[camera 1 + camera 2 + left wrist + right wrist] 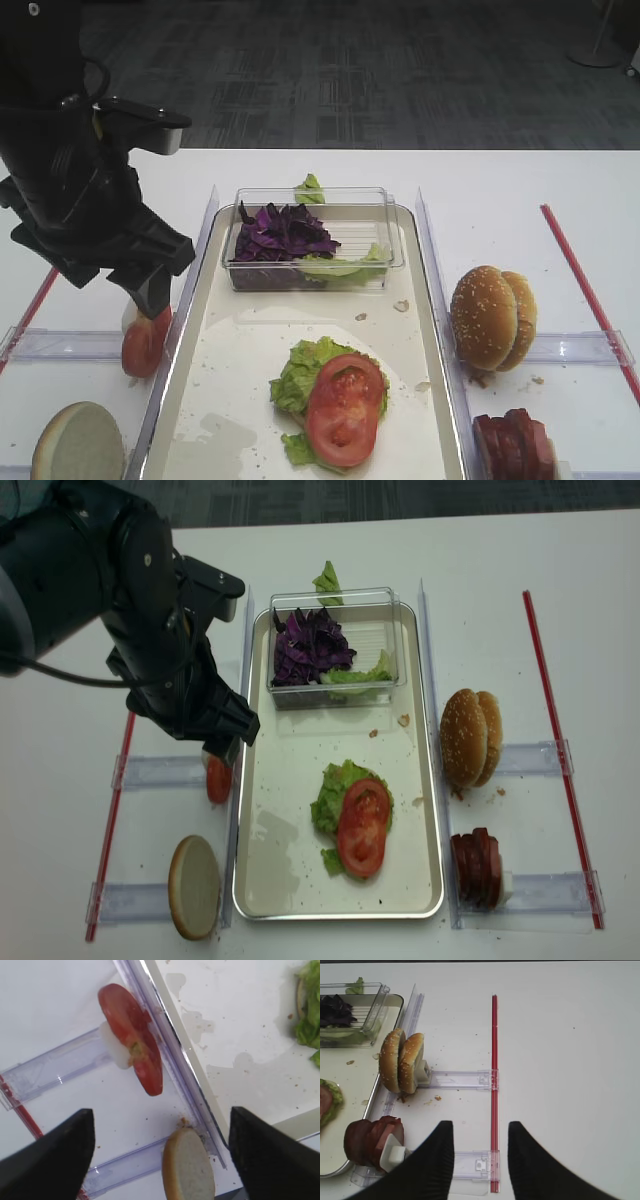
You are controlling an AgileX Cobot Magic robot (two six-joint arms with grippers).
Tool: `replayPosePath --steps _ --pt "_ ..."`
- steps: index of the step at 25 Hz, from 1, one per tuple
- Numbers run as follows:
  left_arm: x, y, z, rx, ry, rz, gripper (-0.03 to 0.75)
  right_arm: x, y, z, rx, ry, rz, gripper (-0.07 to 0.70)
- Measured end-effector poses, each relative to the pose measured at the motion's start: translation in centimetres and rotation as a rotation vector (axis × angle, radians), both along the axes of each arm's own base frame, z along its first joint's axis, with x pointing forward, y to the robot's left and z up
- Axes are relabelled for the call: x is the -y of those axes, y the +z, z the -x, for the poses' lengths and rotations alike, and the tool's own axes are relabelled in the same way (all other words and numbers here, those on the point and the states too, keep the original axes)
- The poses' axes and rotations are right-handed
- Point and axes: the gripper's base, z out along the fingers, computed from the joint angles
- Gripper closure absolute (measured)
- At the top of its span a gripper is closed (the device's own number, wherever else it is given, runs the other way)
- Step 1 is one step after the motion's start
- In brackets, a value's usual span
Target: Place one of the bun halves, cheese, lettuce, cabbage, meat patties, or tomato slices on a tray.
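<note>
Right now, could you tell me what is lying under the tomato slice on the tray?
Under the tomato slice on the tray, frilly lettuce shows around its edges. Whether a bun half lies beneath the lettuce cannot be told; it is covered.

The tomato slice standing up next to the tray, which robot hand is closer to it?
The left hand. It hangs open right above the tomato slice, which stands on edge just outside the tray. The right hand is on the far side, past the sesame buns.
</note>
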Motion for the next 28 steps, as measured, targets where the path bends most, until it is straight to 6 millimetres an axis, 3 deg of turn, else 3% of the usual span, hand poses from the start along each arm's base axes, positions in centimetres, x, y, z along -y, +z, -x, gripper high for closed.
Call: replayPosePath --steps 8,21,28 --pt "-1.0 0.1 -0.8 0.051 0.071 -0.004 0.204 0.0 0.0 0.0 0.0 0.0 0.0 0.33" --pt "-10.4 0.1 -3.3 0.073 0.33 -0.028 0.204 0.0 0.0 0.0 0.0 0.0 0.0 0.33" --pt "-12.8 0.3 -3.3 0.077 0.373 -0.044 0.204 0.0 0.0 0.0 0.0 0.0 0.0 0.33"
